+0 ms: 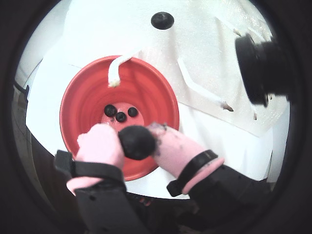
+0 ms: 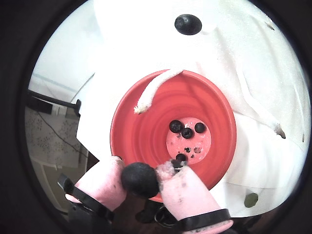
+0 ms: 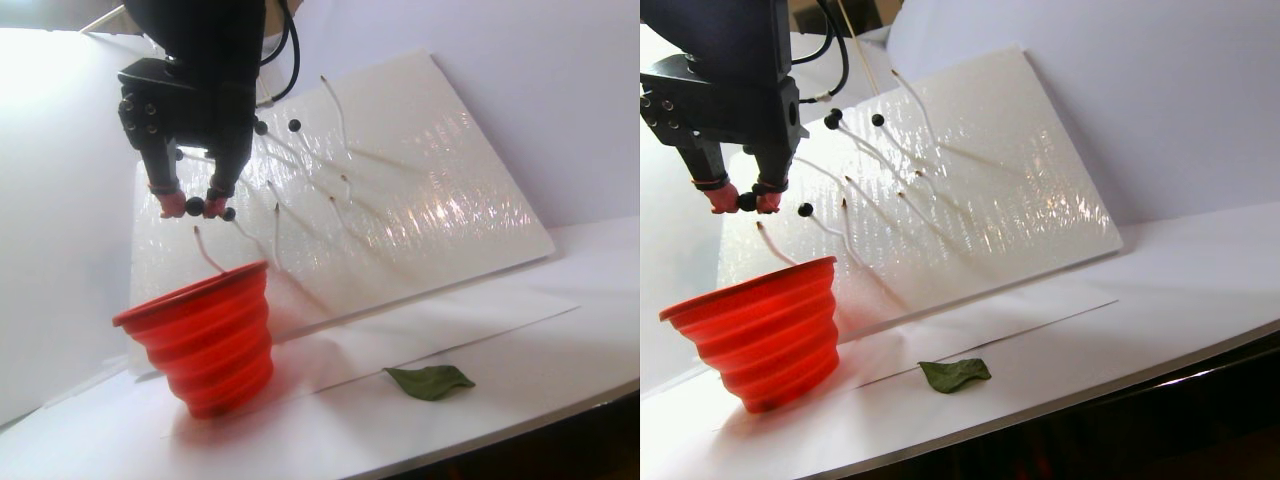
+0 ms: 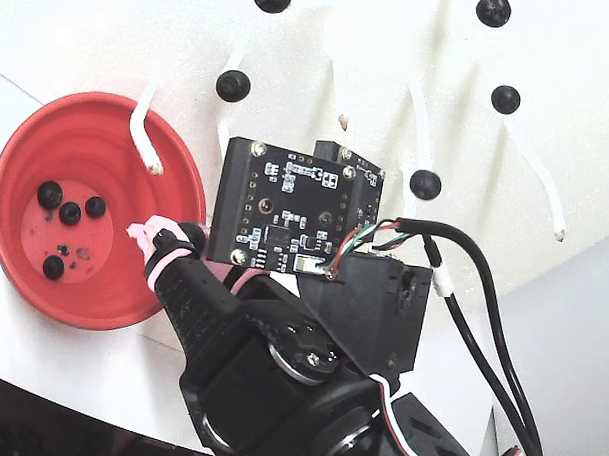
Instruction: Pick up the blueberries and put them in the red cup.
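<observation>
In a wrist view, one of the blueberries (image 1: 137, 142) is pinched between the gripper's (image 1: 138, 142) pink fingertips (image 1: 101, 144) above the red cup (image 1: 83, 97) — at its six-o'clock rim. In the fixed view, four berries (image 4: 70, 213) already lie inside. A slight advance toward twelve o'clock, then release, is judged to be called for.
</observation>
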Robot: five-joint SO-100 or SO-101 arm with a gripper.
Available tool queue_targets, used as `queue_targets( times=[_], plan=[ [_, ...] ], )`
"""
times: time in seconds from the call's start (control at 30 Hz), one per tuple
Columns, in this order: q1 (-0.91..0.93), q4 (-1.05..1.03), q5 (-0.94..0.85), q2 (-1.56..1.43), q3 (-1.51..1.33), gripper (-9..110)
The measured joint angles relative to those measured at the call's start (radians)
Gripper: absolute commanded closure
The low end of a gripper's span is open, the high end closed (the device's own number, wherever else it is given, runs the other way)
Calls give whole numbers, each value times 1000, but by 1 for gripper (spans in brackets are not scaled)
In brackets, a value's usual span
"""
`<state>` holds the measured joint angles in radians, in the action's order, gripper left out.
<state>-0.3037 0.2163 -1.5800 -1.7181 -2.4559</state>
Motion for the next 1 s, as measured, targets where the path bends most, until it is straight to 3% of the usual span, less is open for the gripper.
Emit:
queue_targets(
  times=[0.3,1.0],
  plan=[
    [0,26,0,18,0,83],
    [37,-95,-57,-183,-57,85]
  ],
)
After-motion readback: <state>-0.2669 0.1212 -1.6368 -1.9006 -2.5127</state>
